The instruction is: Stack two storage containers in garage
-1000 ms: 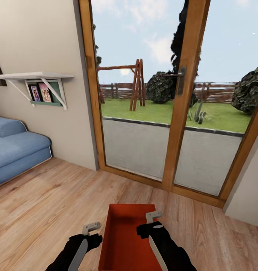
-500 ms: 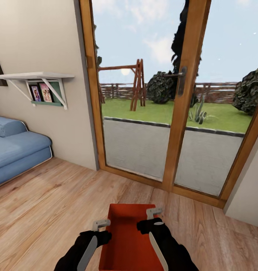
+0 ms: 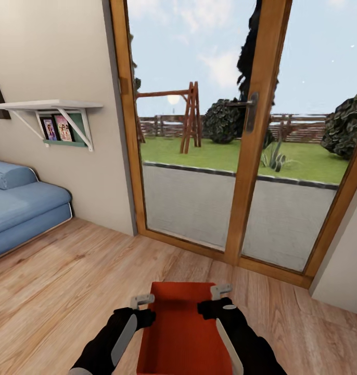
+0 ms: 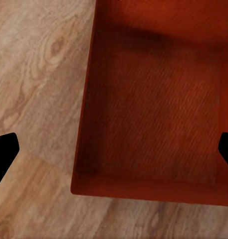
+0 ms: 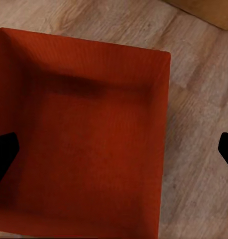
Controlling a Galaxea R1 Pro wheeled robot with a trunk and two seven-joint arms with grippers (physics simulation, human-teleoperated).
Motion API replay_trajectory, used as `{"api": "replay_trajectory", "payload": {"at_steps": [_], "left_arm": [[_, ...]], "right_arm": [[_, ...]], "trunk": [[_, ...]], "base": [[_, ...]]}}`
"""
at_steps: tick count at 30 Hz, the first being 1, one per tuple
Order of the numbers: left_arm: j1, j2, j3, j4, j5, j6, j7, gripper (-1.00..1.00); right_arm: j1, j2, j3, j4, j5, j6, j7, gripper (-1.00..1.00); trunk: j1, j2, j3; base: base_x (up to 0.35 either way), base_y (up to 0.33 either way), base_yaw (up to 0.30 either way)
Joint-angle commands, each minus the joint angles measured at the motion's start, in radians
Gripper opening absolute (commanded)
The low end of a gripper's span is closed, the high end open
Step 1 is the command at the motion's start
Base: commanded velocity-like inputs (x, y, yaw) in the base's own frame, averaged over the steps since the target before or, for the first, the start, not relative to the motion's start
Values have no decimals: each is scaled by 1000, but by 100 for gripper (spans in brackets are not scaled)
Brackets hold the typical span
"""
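Orange-red bin sits on the wood floor by the glass doors. It looks stiff and light; grip its long walls. Left claw and right claw hover apart, straddling a wall each.

Ahead of me, wood-framed glass doors look out on a lawn with a wooden swing frame and dark bushes. To my left, a blue sofa sits under a white wall shelf holding small pictures.
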Motion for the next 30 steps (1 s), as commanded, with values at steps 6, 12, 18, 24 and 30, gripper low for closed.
{"api": "replay_trajectory", "payload": {"at_steps": [6,12,18,24,30], "left_arm": [[-11,3,1,9,0,0,0,100],[-12,5,1,44,-1,0,1,100],[-12,2,0,52,-1,1,27,100],[-12,-1,-1,63,0,3,35,100],[-12,-5,-2,85,-3,0,61,100]], "right_arm": [[2,-58,2,63,2,-43,101,100],[2,-60,-3,114,3,-101,105,100],[2,-63,-18,124,4,-107,102,100],[2,-61,-50,125,4,-106,82,100],[2,-52,-56,125,1,-107,-51,100]], "trunk": [[0,0,0],[0,0,0],[8,-14,-6],[31,-56,-25],[54,-98,-44]], "base": [[0,0,0],[0,0,0],[0,0,0],[0,0,0],[0,0,0]]}}
